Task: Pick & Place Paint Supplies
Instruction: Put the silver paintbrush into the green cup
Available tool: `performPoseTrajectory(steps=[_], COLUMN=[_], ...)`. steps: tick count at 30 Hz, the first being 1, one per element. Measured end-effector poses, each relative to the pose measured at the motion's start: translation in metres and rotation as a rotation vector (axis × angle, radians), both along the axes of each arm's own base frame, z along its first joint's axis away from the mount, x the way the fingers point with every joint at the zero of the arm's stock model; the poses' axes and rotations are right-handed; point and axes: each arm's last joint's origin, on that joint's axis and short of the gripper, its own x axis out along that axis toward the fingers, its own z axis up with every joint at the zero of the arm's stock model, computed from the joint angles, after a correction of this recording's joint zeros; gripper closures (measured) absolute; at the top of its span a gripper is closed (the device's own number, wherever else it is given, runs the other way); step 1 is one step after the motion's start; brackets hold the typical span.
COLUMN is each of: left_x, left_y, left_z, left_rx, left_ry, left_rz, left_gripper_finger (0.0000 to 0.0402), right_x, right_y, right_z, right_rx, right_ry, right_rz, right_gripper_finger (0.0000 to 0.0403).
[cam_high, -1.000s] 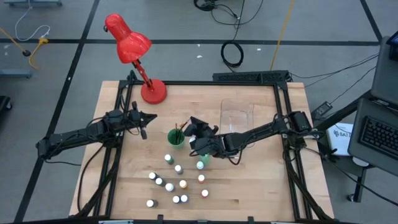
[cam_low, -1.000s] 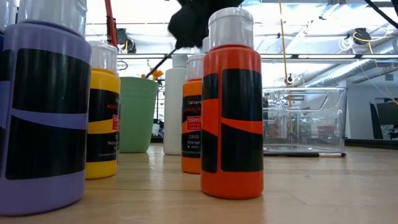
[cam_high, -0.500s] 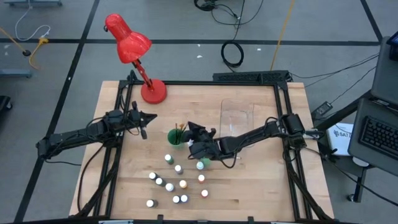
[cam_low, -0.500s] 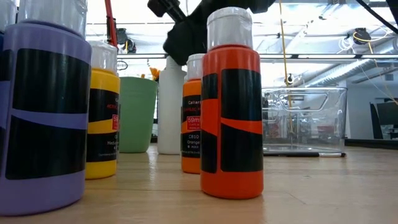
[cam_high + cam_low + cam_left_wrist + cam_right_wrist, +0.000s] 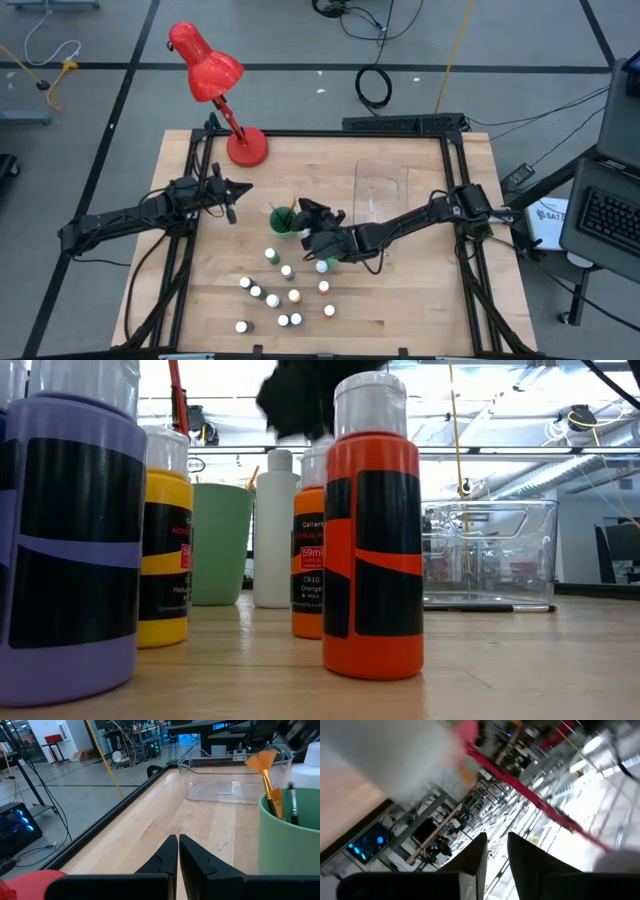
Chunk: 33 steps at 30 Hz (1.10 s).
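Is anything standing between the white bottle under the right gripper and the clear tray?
Nothing visible does. In the high view the white bottle stands beside the green cup, under the right gripper. The clear tray lies beyond, with only bare wood between them. The cup sits off that line.

Red lamp [image 5: 208, 73] at table's far left corner; green cup [image 5: 283, 222] mid-table (clear tray [image 5: 381, 186] probably behind).

Blurred right hand [image 5: 295, 400]; purple bottle [image 5: 65, 530] cut off at frame edge.
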Motion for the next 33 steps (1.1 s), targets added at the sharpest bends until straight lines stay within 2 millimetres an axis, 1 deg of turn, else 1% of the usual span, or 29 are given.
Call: performPoseTrajectory(steps=[1,2,3,5,7,8,9,10,11,12,13,14,15,16,17,18,19,22,24,26,28,29,33], left_x=[0.000,0.000,0.000,0.000,0.000,0.000,0.000,0.000,0.000,0.000,0.000,0.000,0.000,0.000,0.000,0.000,0.000,0.000,0.000,0.000,0.000,0.000,0.000], left_y=[0.000,0.000,0.000,0.000,0.000,0.000,0.000,0.000,0.000,0.000,0.000,0.000,0.000,0.000,0.000,0.000,0.000,0.000,0.000,0.000,0.000,0.000,0.000], left_z=[0.000,0.000,0.000,0.000,0.000,0.000,0.000,0.000,0.000,0.000,0.000,0.000,0.000,0.000,0.000,0.000,0.000,0.000,0.000,0.000,-0.001,-0.001,-0.001], left_rx=[0.000,0.000,0.000,-0.001,-0.001,-0.002,-0.004,-0.006,-0.006,-0.006,-0.007,-0.009,-0.011,-0.013,-0.014,-0.014,-0.014,-0.014,-0.013,-0.013,-0.014,-0.014,-0.015], left_ry=[0.000,0.001,0.001,0.003,0.003,0.003,0.002,0.002,0.002,0.002,0.003,0.002,0.002,0.001,0.001,0.002,0.002,0.003,0.003,0.004,0.004,0.003,0.004], left_rz=[0.000,-0.001,-0.001,-0.002,-0.002,-0.002,-0.002,-0.001,-0.001,-0.001,-0.001,-0.001,-0.001,0.000,0.000,0.000,0.000,0.000,-0.001,-0.001,0.000,0.000,0.000], left_gripper_finger=[0.0380,0.0380,0.0380,0.0380,0.0380,0.0380,0.0380,0.0380,0.0380,0.0380,0.0380,0.0380,0.0380,0.0380,0.0380,0.0380,0.0380,0.0380,0.0380,0.0380,0.0380,0.0380,0.0380], right_x=[-0.003,-0.009,-0.016,-0.037,-0.066,-0.083,-0.100,-0.118,-0.137,-0.156,-0.175,-0.189,-0.201,-0.211,-0.219,-0.224,-0.229,-0.237,-0.240,-0.242,-0.244,-0.243,-0.235], right_y=[0.002,0.005,0.008,0.012,0.013,0.011,0.008,0.004,0.001,-0.001,-0.001,-0.001,0.000,0.000,0.001,0.004,0.007,0.018,0.023,0.025,0.027,0.029,0.034], right_z=[0.012,0.028,0.047,0.094,0.140,0.160,0.177,0.188,0.193,0.192,0.187,0.179,0.169,0.156,0.140,0.121,0.103,0.049,0.023,0.001,-0.014,-0.017,-0.023], right_rx=[0.018,0.042,0.076,0.192,0.382,0.500,0.634,0.786,0.921,1.042,1.172,1.320,1.481,1.622,1.734,1.810,1.853,1.884,1.903,1.892,1.878,1.878,1.847], right_ry=[-0.052,-0.118,-0.209,-0.465,-0.781,-0.945,-1.124,-1.317,-1.481,-1.591,-1.602,-1.523,-1.406,-1.293,-1.189,-1.121,-1.093,-1.087,-1.088,-1.084,-1.063,-1.055,-1.032], right_rz=[0.006,0.014,0.021,0.039,0.042,0.026,-0.011,-0.058,-0.105,-0.129,-0.087,-0.010,0.071,0.125,0.158,0.173,0.184,0.235,0.291,0.317,0.333,0.339,0.322], right_gripper_finger=[0.0331,0.0331,0.0331,0.0334,0.0338,0.0340,0.0342,0.0344,0.0346,0.0348,0.0351,0.0353,0.0355,0.0357,0.0359,0.0361,0.0364,0.0370,0.0373,0.0375,0.0375,0.0375,0.0376])
